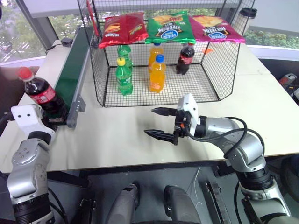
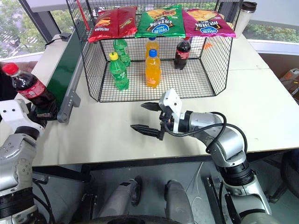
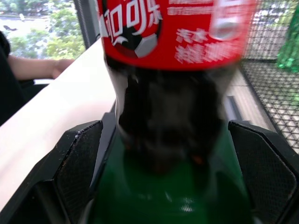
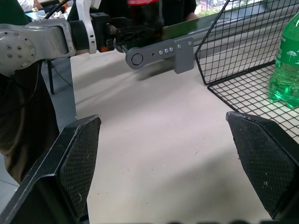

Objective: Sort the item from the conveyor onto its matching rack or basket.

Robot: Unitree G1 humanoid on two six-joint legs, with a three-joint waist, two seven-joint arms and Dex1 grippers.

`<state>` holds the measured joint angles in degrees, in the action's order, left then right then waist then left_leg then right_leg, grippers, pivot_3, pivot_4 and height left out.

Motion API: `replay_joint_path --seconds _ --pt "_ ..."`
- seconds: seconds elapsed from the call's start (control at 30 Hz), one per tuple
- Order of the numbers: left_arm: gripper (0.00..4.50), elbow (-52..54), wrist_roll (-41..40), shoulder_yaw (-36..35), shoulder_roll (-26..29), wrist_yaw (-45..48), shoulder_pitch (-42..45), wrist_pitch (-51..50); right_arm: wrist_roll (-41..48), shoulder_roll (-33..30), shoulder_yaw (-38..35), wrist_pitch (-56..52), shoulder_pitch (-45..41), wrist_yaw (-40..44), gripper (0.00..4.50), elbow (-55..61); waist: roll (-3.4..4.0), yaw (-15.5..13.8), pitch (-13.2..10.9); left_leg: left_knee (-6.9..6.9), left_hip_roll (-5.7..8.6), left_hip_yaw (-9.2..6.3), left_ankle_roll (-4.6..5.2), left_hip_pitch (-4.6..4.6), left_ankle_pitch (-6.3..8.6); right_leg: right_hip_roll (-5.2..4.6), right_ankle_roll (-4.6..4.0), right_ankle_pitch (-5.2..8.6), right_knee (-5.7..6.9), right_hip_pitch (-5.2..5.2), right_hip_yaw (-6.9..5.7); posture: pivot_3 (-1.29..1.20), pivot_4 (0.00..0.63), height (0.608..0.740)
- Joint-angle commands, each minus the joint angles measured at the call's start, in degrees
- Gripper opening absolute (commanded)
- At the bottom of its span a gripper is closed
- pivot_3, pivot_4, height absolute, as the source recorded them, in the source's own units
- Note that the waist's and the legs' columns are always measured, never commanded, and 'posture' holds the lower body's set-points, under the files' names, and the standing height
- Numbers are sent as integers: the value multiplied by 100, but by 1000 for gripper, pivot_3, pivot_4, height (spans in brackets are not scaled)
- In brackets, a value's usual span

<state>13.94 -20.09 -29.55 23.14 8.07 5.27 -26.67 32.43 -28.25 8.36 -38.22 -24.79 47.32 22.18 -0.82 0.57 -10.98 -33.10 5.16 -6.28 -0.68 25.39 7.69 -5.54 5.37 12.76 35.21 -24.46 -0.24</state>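
Dark cola bottle [image 1: 41,92], red cap and red label, stands tilted at the near end of the green conveyor belt [image 1: 74,65], and we see it sitting between the fingers of the left gripper [image 3: 170,158]. In the left wrist view both black pads [image 3: 79,163] stand clear of the bottle on either side, so we call the left claw spread wide, not clamped on it. Right gripper [image 1: 159,123] hovers over the bare white table [image 1: 261,107] just in front of the black wire cage [image 1: 100,70], pointing across toward the belt, fingers wide apart, nothing between them. Inside the cage we count two green bottles [image 1: 124,77], two orange bottles [image 1: 157,73] and a second cola bottle [image 1: 185,59] toward the back right, all upright on the mesh floor. Three chip bags [image 1: 169,27] hang along the cage top: red, green, pink. A person's arm [image 3: 35,67] rests on the far side of the belt.
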Motion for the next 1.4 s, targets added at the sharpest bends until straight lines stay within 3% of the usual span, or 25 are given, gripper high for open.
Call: replay_joint_path --seconds 0.03,0.13,0.23,0.53,0.77,1.03,1.4 --pt "3991 -12 137 109 106 53 -25 114 -30 -39 -115 161 -19 -5 4500 132 0 -2 0 0 0 0 0 0 0 0 0 0 0 0 0 0 150 738" --pt "3014 163 -112 44 -1 249 -45 308 -61 -50 -121 190 -11 10 4500 112 0 -9 0 0 0 0 0 0 0 0 0 0 0 0 0 0 150 738" --pt "3009 302 -500 -91 -20 441 71 327 -75 -70 -121 220 15 36 4500 108 0 -26 0 0 0 -2 0 0 0 -1 0 0 0 1 -1 0 150 738" --pt "3009 357 -1243 -263 600 822 587 -129 -66 -134 -119 259 63 85 4500 138 -5 2 -3 0 0 -5 0 7 0 0 0 0 -1 -4 -4 0 150 738" --pt "3009 535 -1561 969 1069 1951 1157 -551 529 138 -746 -216 -365 -405 4500 -49 -5 -17 -3 -2 2 -2 0 7 -1 0 -1 0 -1 -2 -3 0 150 738" --pt "3009 75 -670 3352 850 3524 1681 144 781 154 -1051 -467 -694 -733 4500 44 0 19 -6 11 1 6 4 8 1 -1 -1 0 -5 -10 2 0 150 738" --pt "3009 -923 227 4352 56 4113 2286 1138 840 123 -1090 -507 -770 -999 4500 203 0 -17 -6 2 3 6 5 9 0 -2 -1 -1 -4 -6 2 0 150 738"
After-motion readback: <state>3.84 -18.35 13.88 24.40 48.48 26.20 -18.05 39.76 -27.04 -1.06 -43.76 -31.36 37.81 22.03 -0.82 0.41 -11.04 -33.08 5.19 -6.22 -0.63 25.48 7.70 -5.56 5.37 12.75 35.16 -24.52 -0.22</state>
